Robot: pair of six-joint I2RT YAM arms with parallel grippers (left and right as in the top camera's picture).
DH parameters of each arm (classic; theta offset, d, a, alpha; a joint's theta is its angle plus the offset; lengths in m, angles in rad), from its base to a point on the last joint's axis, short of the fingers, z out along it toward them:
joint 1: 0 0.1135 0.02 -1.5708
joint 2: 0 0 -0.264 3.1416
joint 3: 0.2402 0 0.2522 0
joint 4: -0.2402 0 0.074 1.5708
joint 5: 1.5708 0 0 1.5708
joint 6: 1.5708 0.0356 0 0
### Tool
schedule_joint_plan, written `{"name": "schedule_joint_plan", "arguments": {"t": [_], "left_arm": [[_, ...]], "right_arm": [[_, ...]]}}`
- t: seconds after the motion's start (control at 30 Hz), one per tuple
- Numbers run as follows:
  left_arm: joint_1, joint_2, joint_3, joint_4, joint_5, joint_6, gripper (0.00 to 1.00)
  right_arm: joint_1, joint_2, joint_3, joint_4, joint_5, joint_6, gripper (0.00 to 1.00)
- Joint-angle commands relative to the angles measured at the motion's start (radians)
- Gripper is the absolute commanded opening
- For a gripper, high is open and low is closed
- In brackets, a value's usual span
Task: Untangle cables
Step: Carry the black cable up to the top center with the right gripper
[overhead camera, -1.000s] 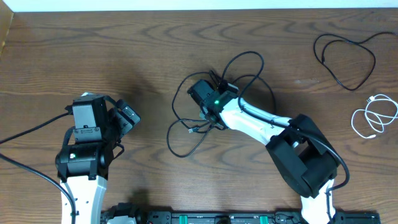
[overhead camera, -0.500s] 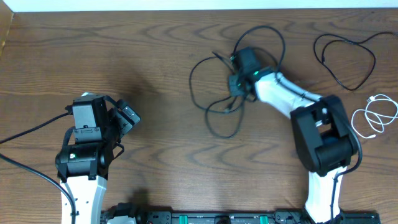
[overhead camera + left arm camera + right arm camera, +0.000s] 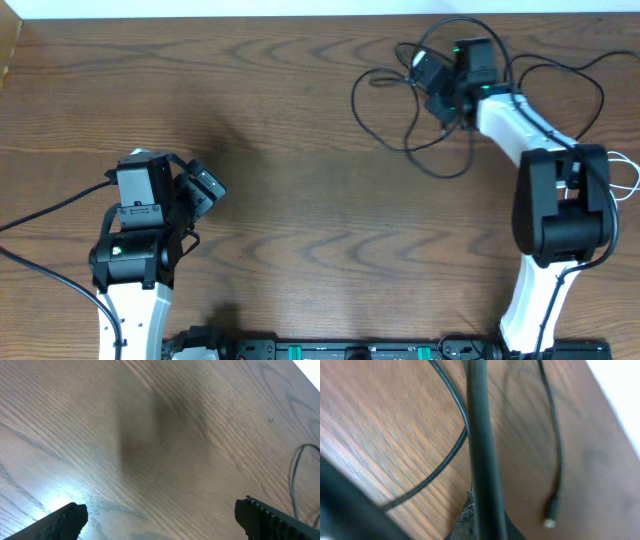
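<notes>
The longer black cable lies in loose loops at the far right of the table. My right gripper is shut on it; in the right wrist view the cable runs up between the fingers, with a thin loop and a plug end beside it. The second black cable lies to the right, partly hidden by the right arm. The white cable shows only at the right edge. My left gripper is open and empty at lower left, with its fingers over bare wood.
The wooden table ends at a white wall strip along the far edge. Thick black arm wires run off at the lower left. A thin black cable edge shows at the right of the left wrist view.
My right gripper has dragged the longer black cable from the table's middle up and to the right, close to the second black cable. The left arm has not moved.
</notes>
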Motion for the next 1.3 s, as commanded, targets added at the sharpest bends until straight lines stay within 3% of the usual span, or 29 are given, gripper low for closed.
{"name": "schedule_joint_plan", "arguments": {"t": [0.0,0.2,0.43,0.47,0.67,0.7,1.0,1.1,1.27], "left_arm": [[0.004,0.004,0.014,-0.002,-0.013,0.018,1.0],[0.004,0.004,0.014,-0.002,-0.013,0.018,1.0],[0.004,0.004,0.014,-0.002,-0.013,0.018,1.0],[0.004,0.004,0.014,-0.002,-0.013,0.018,1.0],[0.004,0.004,0.014,-0.002,-0.013,0.018,1.0],[0.004,0.004,0.014,-0.002,-0.013,0.018,1.0],[0.004,0.004,0.014,-0.002,-0.013,0.018,1.0],[0.004,0.004,0.014,-0.002,-0.013,0.018,1.0],[0.004,0.004,0.014,-0.002,-0.013,0.018,1.0]], "right_arm": [[-0.012,0.002,0.016,0.007,-0.093,-0.428,0.01],[-0.018,0.007,0.016,0.043,-0.097,-0.66,0.01],[-0.067,0.088,0.016,0.317,-0.216,-0.665,0.01],[-0.069,0.097,0.016,0.34,-0.231,-0.664,0.05],[-0.068,0.12,0.016,0.405,-0.358,-0.55,0.54],[-0.064,0.117,0.016,0.412,-0.393,-0.519,0.99],[0.028,0.001,0.016,0.433,-0.452,-0.121,0.99],[0.062,-0.054,0.016,0.375,-0.356,-0.1,0.99],[0.113,-0.148,0.016,0.219,-0.028,-0.095,0.99]]}}
